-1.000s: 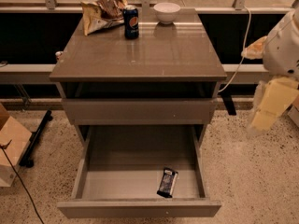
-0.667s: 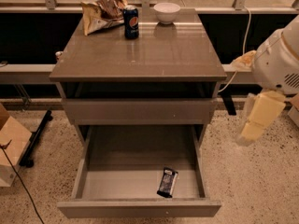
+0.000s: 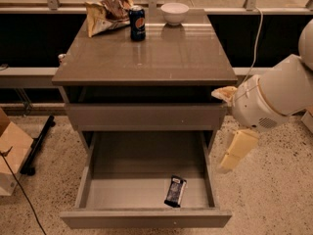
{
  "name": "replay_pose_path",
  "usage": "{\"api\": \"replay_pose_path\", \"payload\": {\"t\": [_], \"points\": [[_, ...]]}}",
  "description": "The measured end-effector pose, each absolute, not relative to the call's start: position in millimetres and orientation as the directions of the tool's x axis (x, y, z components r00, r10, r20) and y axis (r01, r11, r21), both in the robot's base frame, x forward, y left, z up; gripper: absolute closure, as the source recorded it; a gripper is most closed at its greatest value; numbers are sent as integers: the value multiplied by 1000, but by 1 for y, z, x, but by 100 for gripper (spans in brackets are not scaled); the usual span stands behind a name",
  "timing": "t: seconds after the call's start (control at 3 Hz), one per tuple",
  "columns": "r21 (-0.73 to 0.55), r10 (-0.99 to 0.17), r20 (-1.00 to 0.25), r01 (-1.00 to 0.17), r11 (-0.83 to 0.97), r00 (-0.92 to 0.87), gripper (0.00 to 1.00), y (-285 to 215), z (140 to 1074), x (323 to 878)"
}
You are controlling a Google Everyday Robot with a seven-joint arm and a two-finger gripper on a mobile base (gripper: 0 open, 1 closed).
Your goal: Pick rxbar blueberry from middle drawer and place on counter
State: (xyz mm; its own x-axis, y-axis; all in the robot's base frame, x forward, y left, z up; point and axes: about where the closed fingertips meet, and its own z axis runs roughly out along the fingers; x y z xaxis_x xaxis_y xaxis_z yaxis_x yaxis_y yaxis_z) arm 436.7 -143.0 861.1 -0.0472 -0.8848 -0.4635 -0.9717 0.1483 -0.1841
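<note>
The rxbar blueberry [image 3: 175, 191], a small dark-wrapped bar, lies on the pale floor of the open middle drawer [image 3: 146, 218], near its front right corner. The counter [image 3: 146, 53] is the glossy grey-brown top of the cabinet. My gripper [image 3: 224, 131] hangs in the air to the right of the cabinet, beside the drawer's right wall and above the bar's level. Its cream fingers [image 3: 237, 151] stand apart with nothing between them. It touches neither the bar nor the drawer.
At the back of the counter stand a tan and brown snack bag [image 3: 107, 14], a blue soda can [image 3: 137, 23] and a white bowl [image 3: 174, 12]. A closed drawer front [image 3: 146, 115] sits above the open one. A cardboard box [image 3: 12, 151] stands on the floor at left.
My arm and gripper have moved left and down, from the far right edge of view towards the right side of the cabinet. The bar and the drawer have not moved.
</note>
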Motion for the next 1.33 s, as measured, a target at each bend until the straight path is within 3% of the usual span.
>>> {"api": "replay_pose_path", "payload": {"t": [0.67, 1.33], "points": [[-187, -887, -460, -971, 152, -50, 0, -144, 866, 436], [-144, -813, -575, -966, 213, -94, 0, -120, 791, 466]]}}
